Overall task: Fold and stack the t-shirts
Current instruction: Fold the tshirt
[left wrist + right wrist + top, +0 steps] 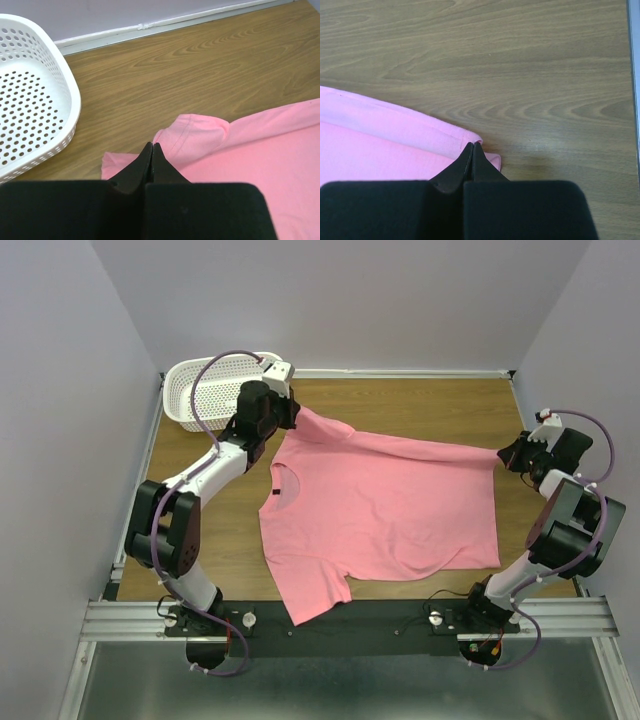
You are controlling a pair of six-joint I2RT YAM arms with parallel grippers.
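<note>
Wood-grain tabletop [400, 405] under lilac walls. Nearest, spread across it with one sleeve reaching the near edge: plain salmon-pink short-sleeved t-shirt [380, 505]. Farther back, pinched at the far sleeve by left gripper [152, 150], at the far hem corner by right gripper [472, 150]. Far left, white perforated plastic basket [190, 405]. Looks like flattening before the first fold; next, probably pulling taut, then lowering evenly.

no readable text, small dark neck label [270, 494] too small to read
</note>
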